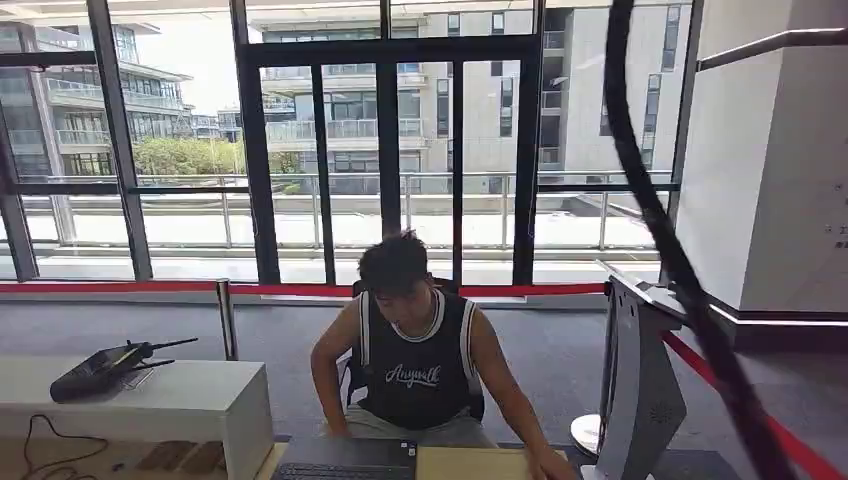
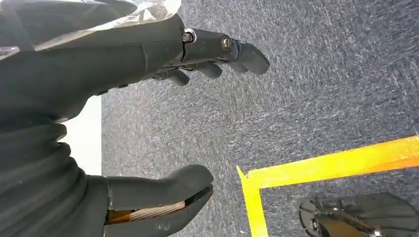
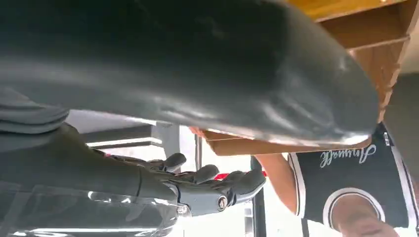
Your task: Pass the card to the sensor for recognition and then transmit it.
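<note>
The left hand hangs over grey carpet, fingers spread and empty. The right hand reaches out empty beneath a wooden table, near a seated person. I cannot tell where the card is.

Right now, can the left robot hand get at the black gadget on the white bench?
Probably not: the left robot hand hangs open near the carpet and yellow tape, while the black gadget lies on the white bench, farther ahead.

Office lobby — glass doors, red barrier belt, grey carpet, white counter
</note>
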{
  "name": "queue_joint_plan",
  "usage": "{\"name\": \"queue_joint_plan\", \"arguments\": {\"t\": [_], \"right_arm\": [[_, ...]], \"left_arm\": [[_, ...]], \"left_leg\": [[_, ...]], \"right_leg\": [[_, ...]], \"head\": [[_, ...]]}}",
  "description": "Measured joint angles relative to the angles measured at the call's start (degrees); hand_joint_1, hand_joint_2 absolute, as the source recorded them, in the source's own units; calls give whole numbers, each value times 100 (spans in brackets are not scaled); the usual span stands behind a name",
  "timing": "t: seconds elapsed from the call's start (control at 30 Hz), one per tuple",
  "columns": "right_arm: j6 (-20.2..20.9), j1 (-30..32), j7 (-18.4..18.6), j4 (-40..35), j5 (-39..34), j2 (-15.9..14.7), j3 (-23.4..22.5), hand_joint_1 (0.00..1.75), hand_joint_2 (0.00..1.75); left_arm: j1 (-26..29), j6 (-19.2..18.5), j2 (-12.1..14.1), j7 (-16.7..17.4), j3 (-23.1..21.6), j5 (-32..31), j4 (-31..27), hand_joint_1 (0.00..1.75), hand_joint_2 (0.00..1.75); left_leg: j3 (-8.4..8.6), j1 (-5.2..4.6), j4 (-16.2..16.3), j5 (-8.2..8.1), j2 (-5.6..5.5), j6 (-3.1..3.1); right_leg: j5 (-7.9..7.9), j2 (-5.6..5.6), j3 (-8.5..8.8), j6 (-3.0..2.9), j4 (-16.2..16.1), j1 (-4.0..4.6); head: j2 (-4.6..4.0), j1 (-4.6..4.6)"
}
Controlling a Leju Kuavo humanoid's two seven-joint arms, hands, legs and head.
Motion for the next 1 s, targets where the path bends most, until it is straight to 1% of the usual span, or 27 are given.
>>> {"name": "queue_joint_plan", "arguments": {"t": [0.3,0.43,0.47,0.73,1.0], "right_arm": [[-217,-332,427,652,938,232,127,0,0],[-232,-514,584,942,1200,289,182,0,0],[-236,-550,610,1010,1229,295,194,0,175],[-256,-711,645,1382,1229,293,201,0,175],[-271,-714,575,1570,1181,295,166,0,175]], "left_arm": [[-8,-15,0,-37,-2,-94,0,0,175],[-8,-15,0,-50,-2,-157,0,0,175],[-8,-15,-2,-55,-2,-171,0,0,175],[-9,-11,-2,-57,-2,-188,0,0,175],[-9,35,-2,-4,-2,-204,0,0,175]], "left_leg": [[1,0,0,1,0,-1],[1,0,0,1,0,-1],[1,0,0,1,0,-1],[1,0,0,1,0,-1],[1,0,0,1,0,-1]], "right_leg": [[0,0,0,0,1,0],[0,0,0,0,1,0],[0,0,0,0,0,0],[0,0,0,0,0,0],[0,0,0,0,0,0]], "head": [[0,2],[0,2],[0,2],[0,0],[0,2]]}}
